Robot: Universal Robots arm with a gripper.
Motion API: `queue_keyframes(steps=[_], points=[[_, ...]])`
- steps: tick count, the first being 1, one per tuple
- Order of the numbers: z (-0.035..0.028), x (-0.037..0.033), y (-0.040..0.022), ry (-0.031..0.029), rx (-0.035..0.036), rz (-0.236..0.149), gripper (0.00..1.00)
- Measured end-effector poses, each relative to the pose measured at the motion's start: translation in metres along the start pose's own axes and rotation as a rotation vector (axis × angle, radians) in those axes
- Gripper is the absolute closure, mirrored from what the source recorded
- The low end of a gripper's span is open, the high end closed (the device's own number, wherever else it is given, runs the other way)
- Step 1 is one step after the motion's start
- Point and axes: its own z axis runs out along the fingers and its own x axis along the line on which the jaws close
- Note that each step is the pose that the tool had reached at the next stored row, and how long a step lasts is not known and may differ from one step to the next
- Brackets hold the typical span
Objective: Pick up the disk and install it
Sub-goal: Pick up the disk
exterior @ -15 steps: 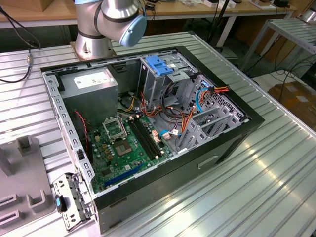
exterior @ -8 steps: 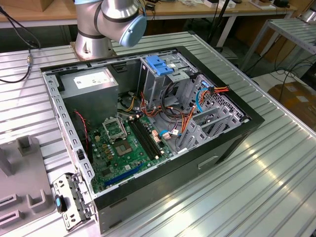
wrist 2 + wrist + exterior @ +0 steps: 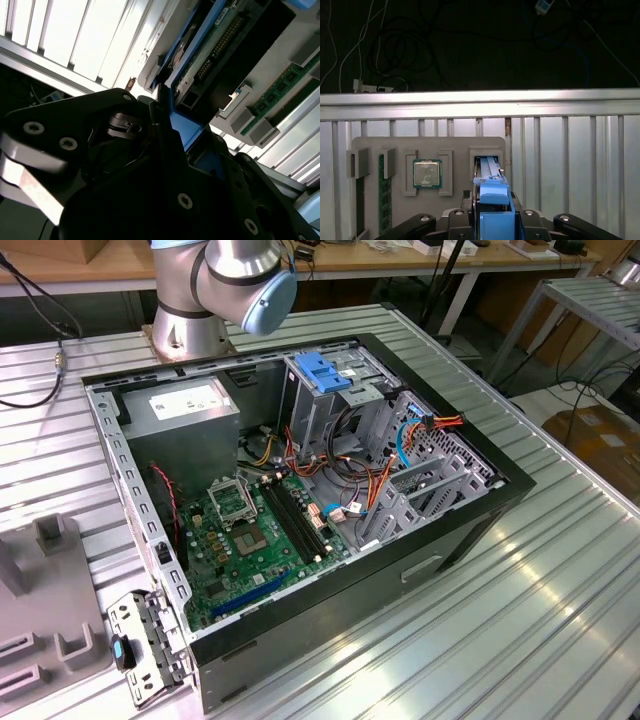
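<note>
The disk (image 3: 494,192) stands on edge, its blue side rail facing the first wrist view. It sits over the upright slot (image 3: 487,152) of a grey parts holder (image 3: 445,145). My gripper (image 3: 492,212) is shut on the disk, with black fingers tight against both sides of the blue rail. In the second wrist view the disk (image 3: 210,55) shows its circuit-board underside and connector, rising out of the gripper (image 3: 172,130). In the exterior view the open computer case (image 3: 470,530) lies on the table, with a metal drive cage with a blue handle (image 3: 322,370) inside.
The grey holder also carries a processor chip (image 3: 427,173) and green memory sticks (image 3: 383,192). Inside the case are a grey power-supply box (image 3: 185,405), a green motherboard (image 3: 250,540) and loose cables (image 3: 350,490). The arm's base (image 3: 200,300) stands behind the case. The ribbed metal table (image 3: 520,640) ends just beyond the holder.
</note>
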Motion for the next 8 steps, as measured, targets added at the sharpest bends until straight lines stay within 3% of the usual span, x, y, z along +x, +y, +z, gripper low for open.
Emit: queue_keyframes(steps=[8], points=[[0.0001,0.0000,0.0001,-0.0001,0.0001,0.000,0.63]])
